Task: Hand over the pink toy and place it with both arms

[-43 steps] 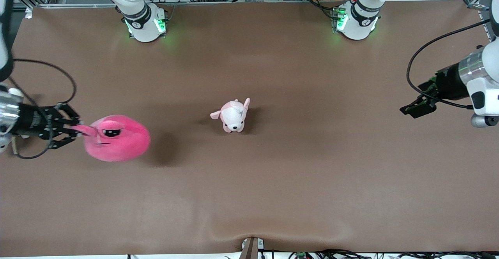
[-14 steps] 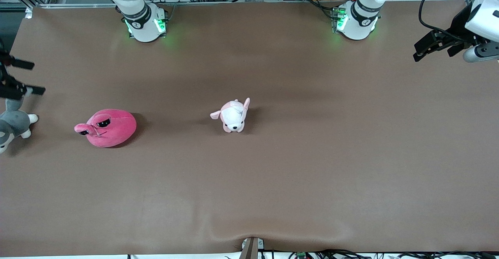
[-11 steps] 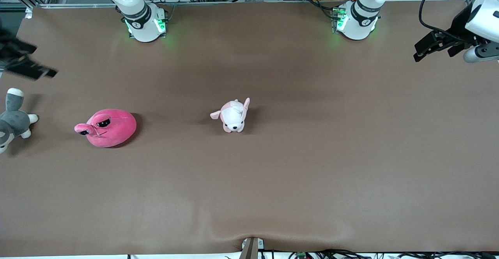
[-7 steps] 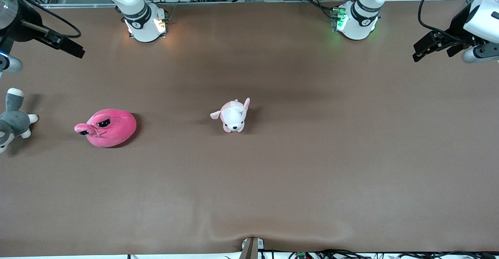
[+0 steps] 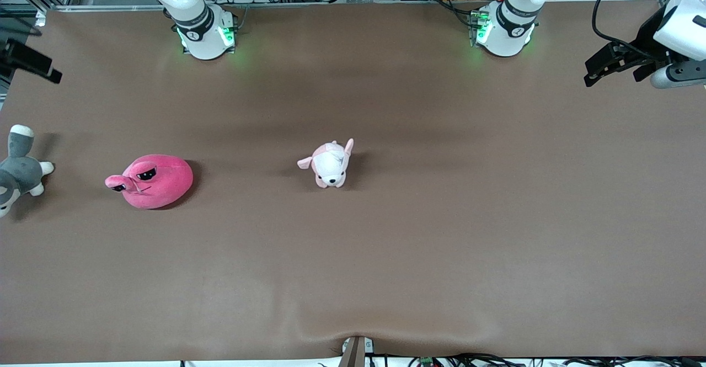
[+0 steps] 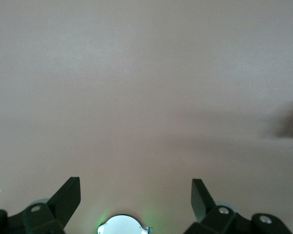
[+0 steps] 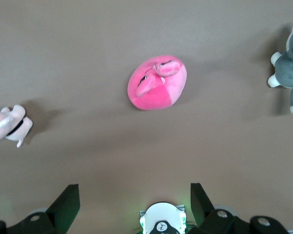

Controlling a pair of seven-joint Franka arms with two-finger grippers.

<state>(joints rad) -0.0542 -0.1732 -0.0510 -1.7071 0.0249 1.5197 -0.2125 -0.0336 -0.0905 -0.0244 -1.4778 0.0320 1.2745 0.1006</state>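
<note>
The pink toy (image 5: 151, 182), a round hot-pink plush with black eyes and a snout, lies on the brown table toward the right arm's end. It also shows in the right wrist view (image 7: 156, 83). My right gripper (image 5: 38, 68) is open and empty, high over the table's edge at the right arm's end, well apart from the toy; its jaws stand wide apart in the right wrist view (image 7: 134, 197). My left gripper (image 5: 609, 72) is open and empty over the left arm's end of the table, with only bare table under it (image 6: 135, 190).
A small pale pink-and-white puppy plush (image 5: 330, 165) stands mid-table. A grey-and-white plush dog (image 5: 19, 171) lies at the table's edge at the right arm's end, beside the pink toy. The arm bases (image 5: 201, 30) (image 5: 504, 27) stand along the table's edge farthest from the front camera.
The right gripper, which held the pink toy by its snout three seconds ago, has let it go onto the table and drawn away toward the bases' edge. The left arm has hardly moved lately.
</note>
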